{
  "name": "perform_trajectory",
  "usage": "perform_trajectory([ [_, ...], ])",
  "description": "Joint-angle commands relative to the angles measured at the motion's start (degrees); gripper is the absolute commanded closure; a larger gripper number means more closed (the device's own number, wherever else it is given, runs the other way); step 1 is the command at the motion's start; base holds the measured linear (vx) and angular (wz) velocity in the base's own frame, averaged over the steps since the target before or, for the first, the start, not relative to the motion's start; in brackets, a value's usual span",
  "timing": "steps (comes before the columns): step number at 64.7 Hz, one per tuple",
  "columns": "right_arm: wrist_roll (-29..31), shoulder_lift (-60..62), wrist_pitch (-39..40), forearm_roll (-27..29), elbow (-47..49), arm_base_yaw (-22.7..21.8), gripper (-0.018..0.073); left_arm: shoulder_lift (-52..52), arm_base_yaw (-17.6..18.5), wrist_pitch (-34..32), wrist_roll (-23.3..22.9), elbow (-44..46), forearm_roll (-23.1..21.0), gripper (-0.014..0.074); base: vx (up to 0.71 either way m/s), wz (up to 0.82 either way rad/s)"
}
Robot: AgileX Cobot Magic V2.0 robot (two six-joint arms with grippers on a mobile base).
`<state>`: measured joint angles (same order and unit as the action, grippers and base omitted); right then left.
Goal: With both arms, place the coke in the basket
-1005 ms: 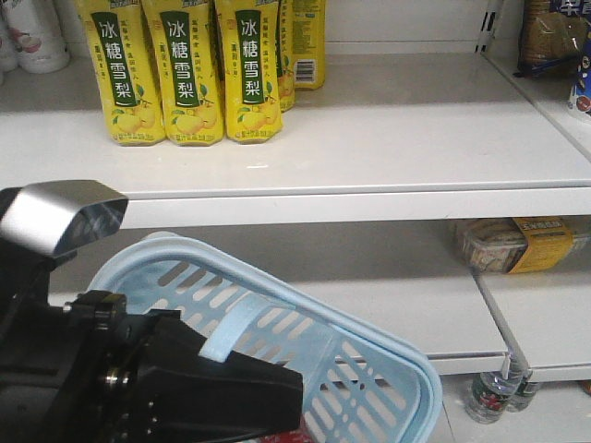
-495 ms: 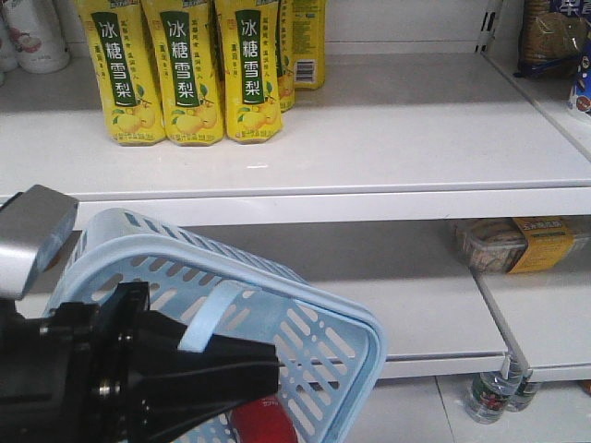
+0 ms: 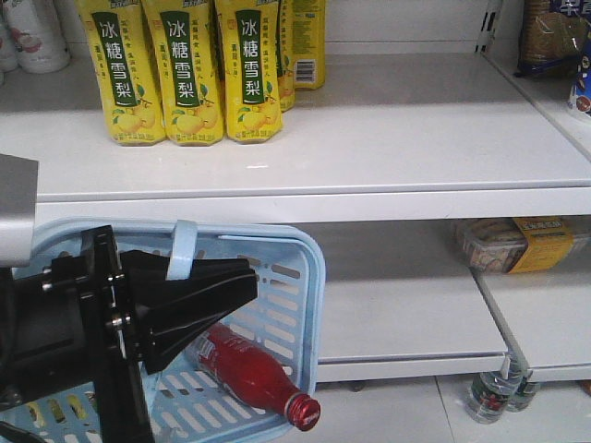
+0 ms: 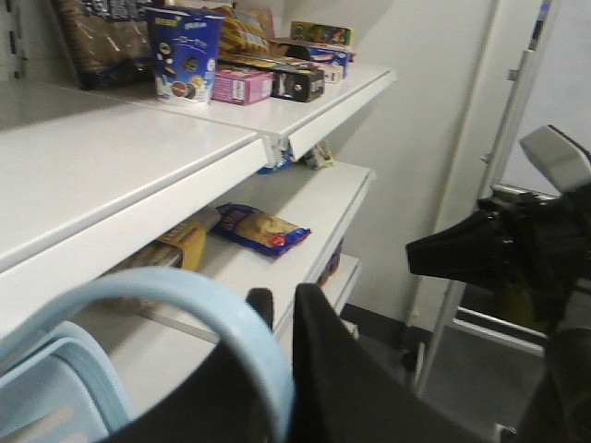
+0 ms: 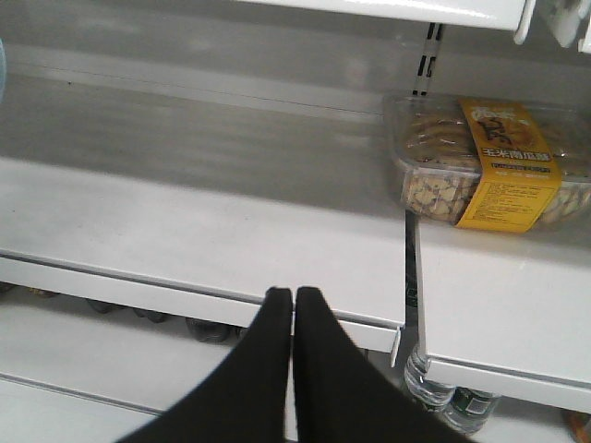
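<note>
Front view first: the pale blue basket [image 3: 277, 305] hangs tilted in front of the shelving, its open mouth turned toward the camera, and the coke [image 3: 251, 374] lies on its side inside it, against the slotted floor, red cap poking out past the basket's lower rim. The left gripper [image 3: 242, 277] is the black wedge at the left of this view, and one hoop handle [image 3: 182, 251] loops over the top of it, so the basket hangs from that arm.

The left wrist camera adds what the front view hides: the handle [image 4: 217, 323] curves right across the black jaws, which are pressed closed on nothing. It also catches the other arm [image 4: 517, 249] off to the right, well apart from the basket, its wedge tip pointing left.

Over to the right wrist view: the right gripper [image 5: 293, 305] has its jaws closed flat against each other with nothing between them, hanging over the front edge of the lower shelf [image 5: 185, 231]. A clear tub of snacks with a yellow label [image 5: 489, 161] sits at the shelf's back right. No coke in this view, and only a sliver of the basket at the left edge.

Only the front camera shows the row of yellow pear-drink bottles [image 3: 180, 69] on the upper shelf's back left.
</note>
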<state>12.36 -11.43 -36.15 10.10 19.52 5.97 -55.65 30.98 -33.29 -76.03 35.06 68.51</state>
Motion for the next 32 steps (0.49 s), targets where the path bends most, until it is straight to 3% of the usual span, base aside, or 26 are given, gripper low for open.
perform_trajectory([
  [1, -0.05, -0.62, 4.02, 0.04, 1.55, -0.16, 0.0565, 2.31, 0.02, 1.54, 11.47, 0.68, -9.78, 0.0603, 0.0, 0.0],
  [9, -0.05, -0.62, 4.02, 0.04, 1.55, -0.16, 0.0565, 4.19, 0.02, 7.17, 16.75, -3.1, -22.02, 0.0603, 0.0, 0.0],
  [15, -0.05, -0.62, 4.02, 0.04, 1.55, -0.16, 0.0565, 6.48, 0.02, 11.51, 21.48, -5.93, -28.51, 0.0603, 0.0, 0.0],
  [23, -0.05, -0.62, 4.02, 0.04, 1.55, -0.16, 0.0565, 9.77, 0.02, 14.87, 28.69, -9.06, -32.66, 0.0603, 0.0, 0.0],
  [32, -0.05, -0.62, 4.02, 0.04, 1.55, -0.16, 0.0565, 14.08, 0.02, 16.88, 36.79, -12.62, -33.74, 0.0603, 0.0, 0.0],
])
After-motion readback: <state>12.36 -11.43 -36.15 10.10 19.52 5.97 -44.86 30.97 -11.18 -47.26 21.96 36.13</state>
